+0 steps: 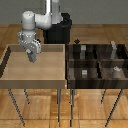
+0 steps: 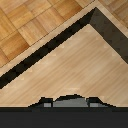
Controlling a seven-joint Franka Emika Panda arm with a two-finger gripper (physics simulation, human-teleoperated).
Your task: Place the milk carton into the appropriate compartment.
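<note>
End effector (image 1: 32, 56), closure unclear, hangs over the smooth pale-wood tray (image 1: 10, 62).

Shallow pale wooden tray (image 1: 15, 80): smooth, matt, below jaws. Dark-stained wooden divider box (image 1: 100, 64): streaked grain. Warm brown parquet floor (image 2: 30, 25): slight sheen.

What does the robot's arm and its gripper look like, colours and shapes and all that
The arm is a white, rounded, tubular build with bulbous joints and grey bands at the seams, rising from a black boxy base. The gripper at its end is a light grey block with darker grey fingers. In the wrist view, the fingers show as grey stubs. No cables or markings can be made out.
</note>
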